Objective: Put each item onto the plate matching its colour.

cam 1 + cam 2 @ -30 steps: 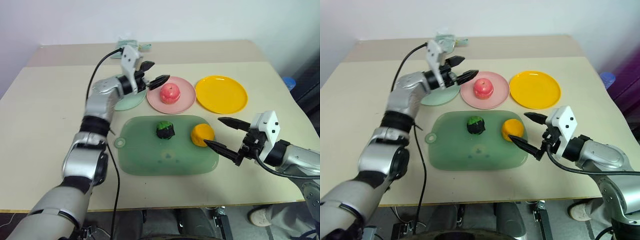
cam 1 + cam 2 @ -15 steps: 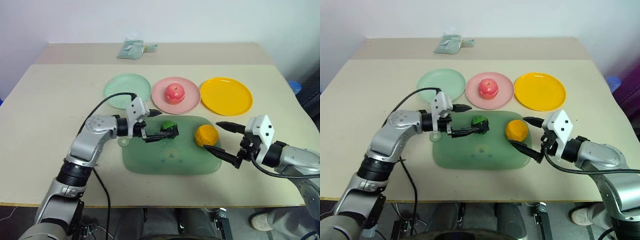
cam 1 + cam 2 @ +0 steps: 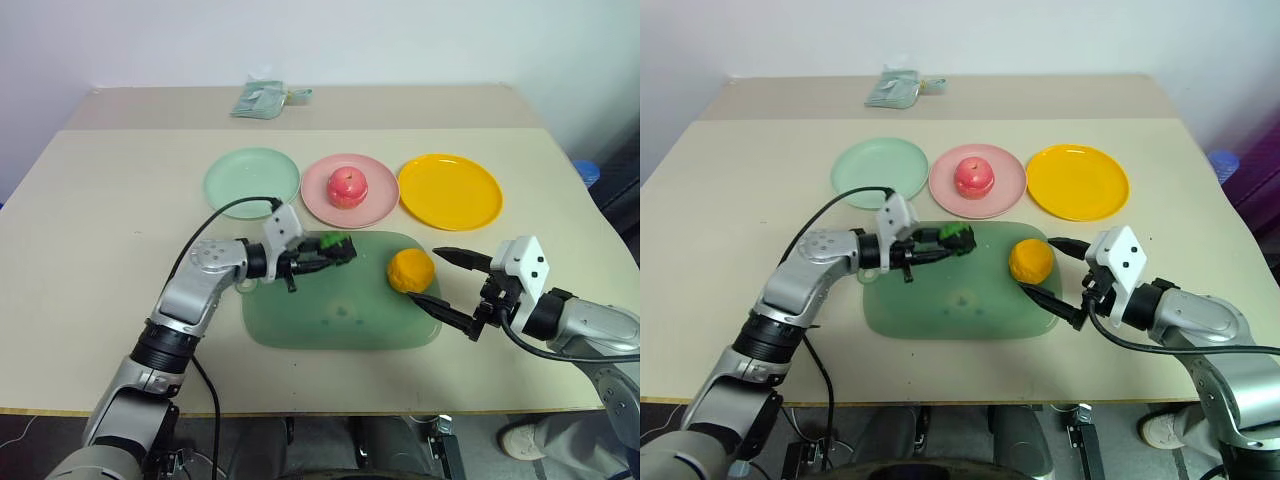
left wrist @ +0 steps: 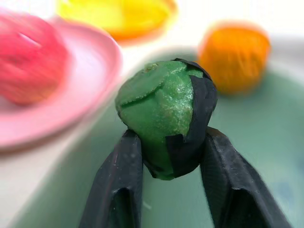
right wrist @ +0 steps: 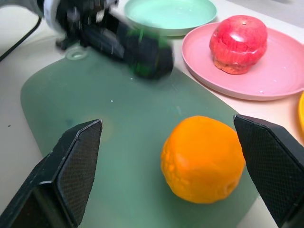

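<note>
My left gripper is shut on the dark green-and-black lump, holding it at the far edge of the translucent green tray. The orange rests on the tray's right side. My right gripper stands open beside it, one finger on either side and neither touching. The red-pink apple sits on the pink plate. The mint green plate and the yellow-orange plate hold nothing. The orange lies between the right fingers.
The three plates stand in a row just beyond the tray. A folded greenish packet lies at the table's back edge. A blue object shows past the table's right edge. Bare tabletop lies to the left of the tray.
My left gripper came down from over the plates to the tray and shut on the green-and-black lump, which now sits slightly nearer the tray's far edge. The right gripper has stayed put.
</note>
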Robot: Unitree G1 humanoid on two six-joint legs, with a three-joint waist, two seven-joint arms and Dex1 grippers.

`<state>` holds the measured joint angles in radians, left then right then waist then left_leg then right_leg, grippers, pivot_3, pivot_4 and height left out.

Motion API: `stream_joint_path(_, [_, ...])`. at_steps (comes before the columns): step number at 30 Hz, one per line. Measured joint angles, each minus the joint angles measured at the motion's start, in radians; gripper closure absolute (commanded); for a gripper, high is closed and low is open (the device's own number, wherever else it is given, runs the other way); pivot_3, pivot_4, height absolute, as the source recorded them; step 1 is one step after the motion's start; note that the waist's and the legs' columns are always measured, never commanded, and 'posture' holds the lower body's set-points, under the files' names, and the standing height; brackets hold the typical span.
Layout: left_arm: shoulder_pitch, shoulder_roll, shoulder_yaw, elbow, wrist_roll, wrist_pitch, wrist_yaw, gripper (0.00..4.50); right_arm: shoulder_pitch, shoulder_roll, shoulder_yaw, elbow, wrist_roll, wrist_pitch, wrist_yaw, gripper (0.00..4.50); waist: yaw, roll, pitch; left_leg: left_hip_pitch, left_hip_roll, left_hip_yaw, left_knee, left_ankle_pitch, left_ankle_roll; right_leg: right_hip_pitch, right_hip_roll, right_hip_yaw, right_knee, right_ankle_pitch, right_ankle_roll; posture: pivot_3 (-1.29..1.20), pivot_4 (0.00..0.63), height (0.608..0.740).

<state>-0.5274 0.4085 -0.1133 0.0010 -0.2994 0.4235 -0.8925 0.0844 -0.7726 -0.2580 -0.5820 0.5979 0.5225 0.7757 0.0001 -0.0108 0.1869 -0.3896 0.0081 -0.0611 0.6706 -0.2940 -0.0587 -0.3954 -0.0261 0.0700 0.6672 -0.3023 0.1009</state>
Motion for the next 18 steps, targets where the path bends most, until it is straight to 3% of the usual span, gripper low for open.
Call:
stream_joint_path(3, [-0.017, -0.001, 0.087, 0.024, -0.022, 0.008, 0.079, 2.80, -0.002, 0.001, 0.000, 0.004, -0.006, -0.007, 0.000, 0.00, -0.006, 0.000, 0.000, 0.000, 0.000, 0.000, 0.000, 0.000, 0.000, 0.000, 0.000, 0.000, 0.000, 0.000, 0.000, 0.00, 0.150, 0.740])
stream_joint_path(6, [-0.130, 0.026, 0.206, 0.187, 0.032, 0.009, 0.295, 2.80, -0.018, 0.005, 0.002, 0.020, -0.013, -0.015, 0.000, 0.00, -0.011, -0.001, 0.000, 0.000, -0.001, -0.001, 0.001, 0.000, 0.000, 0.000, 0.000, -0.001, 0.001, 0.000, 0.000, 0.00, 0.150, 0.740])
stream_joint_path(10, [-0.205, 0.044, 0.265, 0.356, 0.083, -0.001, 0.440, 2.80, -0.035, 0.010, 0.008, 0.045, -0.027, -0.022, -0.003, 0.00, -0.012, 0.000, 0.000, 0.000, -0.001, 0.000, 0.000, -0.001, 0.001, 0.000, -0.001, -0.001, 0.000, 0.000, 0.000, 0.00, 0.150, 0.740])
stream_joint_path(13, [-0.223, 0.029, 0.262, 0.479, 0.097, -0.033, 0.456, 1.86, -0.060, 0.011, 0.014, 0.056, -0.028, -0.029, -0.002, 0.00, -0.010, -0.001, 0.000, -0.001, -0.002, 0.000, 0.001, 0.000, 0.001, 0.000, -0.001, -0.001, 0.000, 0.000, 0.000, 0.00, 0.150, 0.740])
stream_joint_path(16, [-0.242, 0.022, 0.252, 0.559, 0.105, -0.085, 0.433, 0.46, -0.074, 0.011, 0.018, 0.075, -0.031, -0.025, -0.002, 0.00, -0.010, -0.001, 0.000, -0.001, -0.002, 0.000, 0.001, 0.000, 0.001, 0.000, -0.001, -0.001, 0.000, 0.000, 0.000, 0.00, 0.150, 0.740])
stream_joint_path(18, [-0.256, 0.022, 0.251, 0.569, 0.106, -0.118, 0.426, 0.46, -0.085, 0.011, 0.018, 0.082, -0.022, -0.005, -0.007, 0.00, -0.011, -0.001, 0.000, -0.001, -0.001, 0.000, 0.001, 0.000, 0.001, -0.001, -0.001, -0.001, 0.000, 0.000, 0.000, 0.00, 0.150, 0.740])
